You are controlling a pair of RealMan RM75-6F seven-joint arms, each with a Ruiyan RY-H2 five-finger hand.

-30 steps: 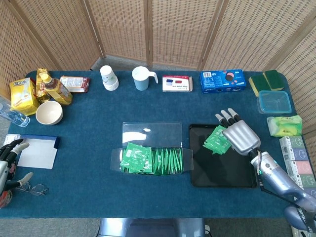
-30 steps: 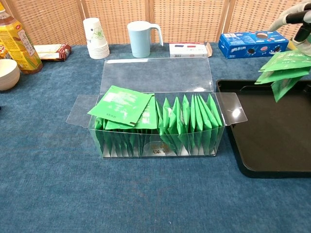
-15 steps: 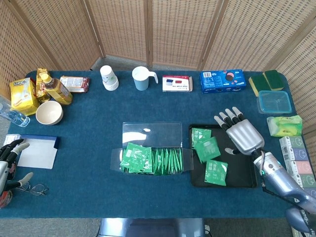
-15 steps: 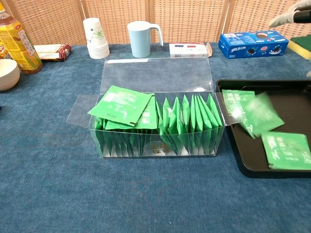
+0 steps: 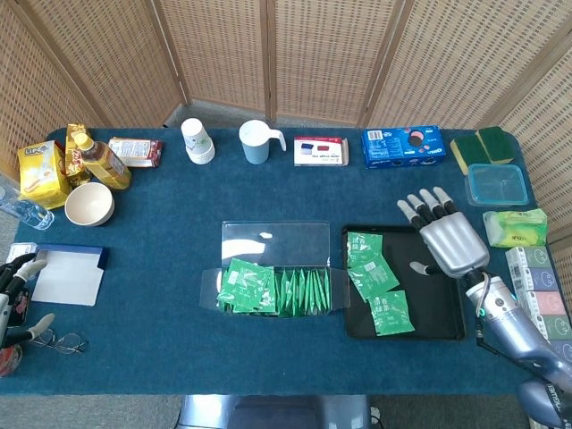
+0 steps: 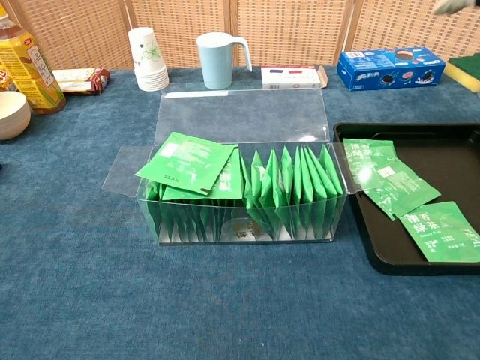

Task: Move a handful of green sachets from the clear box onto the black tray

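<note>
Blue bench (image 5: 161,268), wicker screens behind: green sachets (image 5: 374,268) now lie flat on the black tray (image 5: 447,304) (a second ago mid-drop), beside the clear box (image 5: 275,284). Right hand (image 5: 451,246) hovers, fingers spread, empty; left hand (image 5: 16,290) looks loosely open.

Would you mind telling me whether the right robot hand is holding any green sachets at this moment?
No, the right robot hand is spread open above the black tray, and the green sachets lie flat on that tray.
</note>
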